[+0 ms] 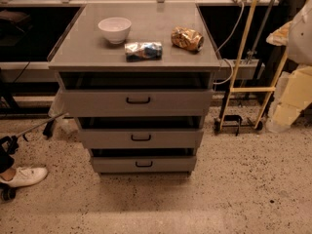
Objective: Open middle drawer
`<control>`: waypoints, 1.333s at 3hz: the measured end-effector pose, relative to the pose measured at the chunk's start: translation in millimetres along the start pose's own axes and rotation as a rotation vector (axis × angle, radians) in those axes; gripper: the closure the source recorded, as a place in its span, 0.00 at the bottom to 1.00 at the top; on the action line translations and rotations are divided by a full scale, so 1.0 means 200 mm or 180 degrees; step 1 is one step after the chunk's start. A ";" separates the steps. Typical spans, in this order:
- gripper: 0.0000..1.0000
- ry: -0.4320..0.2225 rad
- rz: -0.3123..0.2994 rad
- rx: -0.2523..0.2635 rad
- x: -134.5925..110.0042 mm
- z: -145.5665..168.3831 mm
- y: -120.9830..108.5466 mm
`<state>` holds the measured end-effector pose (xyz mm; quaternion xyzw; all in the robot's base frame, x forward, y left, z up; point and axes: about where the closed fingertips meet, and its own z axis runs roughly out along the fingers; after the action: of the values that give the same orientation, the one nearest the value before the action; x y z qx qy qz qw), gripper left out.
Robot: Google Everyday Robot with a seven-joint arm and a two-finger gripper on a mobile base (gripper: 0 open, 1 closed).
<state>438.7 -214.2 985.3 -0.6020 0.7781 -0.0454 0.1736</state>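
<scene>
A grey cabinet (136, 57) with three stacked drawers stands in the middle of the camera view. The middle drawer (107, 138) is the second grey front, with a small black loop handle (141, 138) at its centre. A dark gap shows above its front. The top drawer (97, 101) and the bottom drawer (112, 165) sit above and below it, each with a like handle. My gripper is in view. A pale rounded shape (300, 33) at the right edge is part of my arm, well away from the drawers.
On the cabinet top stand a white bowl (115, 29), a blue and silver packet (143, 50) and a crushed brown can (187, 38). A yellow hand truck (243, 89) stands to the right. A person's white shoe (22, 176) is at the lower left. The floor is speckled.
</scene>
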 end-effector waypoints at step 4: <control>0.00 -0.0781 0.0192 -0.0621 -0.42 0.66 0.49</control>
<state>408.5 -88.7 853.2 -0.5933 0.7695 0.1095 0.2094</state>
